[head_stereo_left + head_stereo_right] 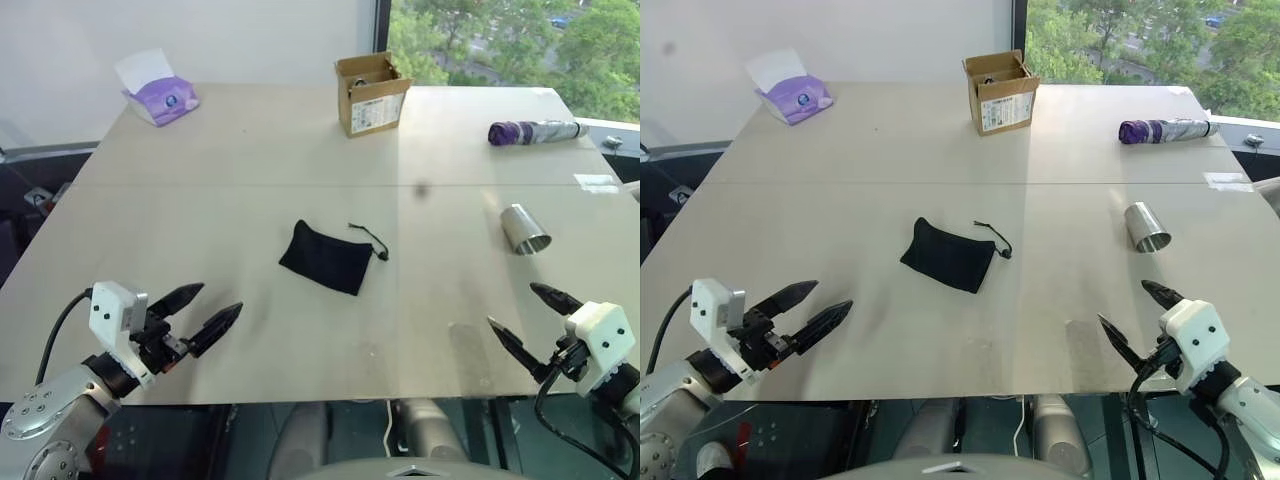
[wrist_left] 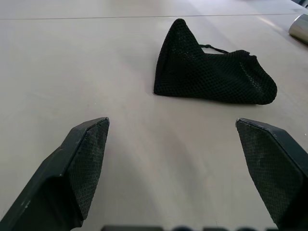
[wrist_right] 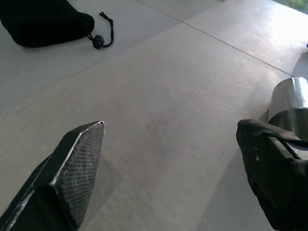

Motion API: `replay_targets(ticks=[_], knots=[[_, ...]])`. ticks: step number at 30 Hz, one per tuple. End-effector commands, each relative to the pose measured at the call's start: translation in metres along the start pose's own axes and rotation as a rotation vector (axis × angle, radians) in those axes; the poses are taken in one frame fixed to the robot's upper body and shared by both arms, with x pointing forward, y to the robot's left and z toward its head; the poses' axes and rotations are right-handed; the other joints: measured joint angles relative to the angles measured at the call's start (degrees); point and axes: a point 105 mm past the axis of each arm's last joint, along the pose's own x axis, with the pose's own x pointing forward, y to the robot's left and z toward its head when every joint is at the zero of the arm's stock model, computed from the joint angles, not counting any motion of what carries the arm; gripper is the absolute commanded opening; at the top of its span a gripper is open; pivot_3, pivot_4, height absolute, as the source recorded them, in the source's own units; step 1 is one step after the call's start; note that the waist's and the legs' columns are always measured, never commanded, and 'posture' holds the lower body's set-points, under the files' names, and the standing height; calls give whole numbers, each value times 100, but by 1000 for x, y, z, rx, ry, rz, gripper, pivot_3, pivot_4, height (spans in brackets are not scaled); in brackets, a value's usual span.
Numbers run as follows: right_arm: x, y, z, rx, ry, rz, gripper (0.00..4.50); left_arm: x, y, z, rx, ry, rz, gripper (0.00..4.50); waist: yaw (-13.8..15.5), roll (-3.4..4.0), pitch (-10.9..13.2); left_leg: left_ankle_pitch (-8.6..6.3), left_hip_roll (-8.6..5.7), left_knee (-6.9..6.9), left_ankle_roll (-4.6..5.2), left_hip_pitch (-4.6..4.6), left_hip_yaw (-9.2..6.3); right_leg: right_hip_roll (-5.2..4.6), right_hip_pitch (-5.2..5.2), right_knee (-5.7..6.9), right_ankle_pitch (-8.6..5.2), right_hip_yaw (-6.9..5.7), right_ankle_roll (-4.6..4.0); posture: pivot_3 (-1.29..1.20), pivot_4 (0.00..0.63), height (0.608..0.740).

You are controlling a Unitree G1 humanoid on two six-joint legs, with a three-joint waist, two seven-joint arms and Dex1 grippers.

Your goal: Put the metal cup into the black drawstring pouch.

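1. The metal cup (image 1: 525,229) lies on its side near the right edge of the table (image 1: 250,160), with its open mouth turned toward the near edge.
2. The black drawstring pouch (image 1: 325,257) lies flat around the middle of the table, well apart from the cup. Its cord (image 1: 368,240) trails from the side that faces the cup.
3. The left gripper (image 1: 207,312) is above the near left corner, fingers spread wide and holding nothing. It points toward the pouch.
4. The right gripper (image 1: 528,318) is above the near right corner, also wide apart and empty. The cup is just beyond it.
5. I judge that the task is at its beginning: nothing is grasped yet.
6. The next move probably calls for the left gripper to reach the pouch while the right one stays short of the cup, which may roll away. The left gripper would need to hold the pouch mouth open.
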Motion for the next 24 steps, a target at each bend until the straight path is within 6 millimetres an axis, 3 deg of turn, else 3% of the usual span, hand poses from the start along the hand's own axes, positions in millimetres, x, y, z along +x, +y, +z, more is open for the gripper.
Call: replay_targets(ticks=[1, 10, 17, 21, 24], knots=[[-5, -2, 4, -17, -39, 7, 4500, 3, -4, 10, 42, -21, -20, 4424, 0, 0, 0, 0, 0, -1, 0, 0, 0, 0, 0, -1, 0, 0, 0, 0, 150, 740], [5, 1, 17, -10, -158, 4, 4500, 37, -18, 17, 43, -21, -64, 4424, -2, 7, 3, 0, -5, -9, 0, 5, 4, 6, 1, -6, 0, 3, 0, 0, 150, 740], [16, 13, 28, -47, -209, 28, 4500, 95, -28, 24, 103, 74, -15, 4424, 30, 7, 3, 1, -24, -8, 1, 3, -9, 4, 2, 0, 2, -4, 2, 0, 150, 740], [22, 17, 35, -45, -233, 11, 4500, 126, -30, 14, 106, 145, -18, 4424, -7, 9, 4, 1, -31, -10, 1, 3, -9, 4, 2, 1, 4, 0, 4, 0, 150, 740], [24, 19, 40, -50, -246, -6, 4500, 144, -33, 7, 148, 207, -67, 3656, -25, 9, 4, 1, -31, -24, 1, 7, -9, 6, 0, 1, 19, 2, 10, 0, 150, 740]])
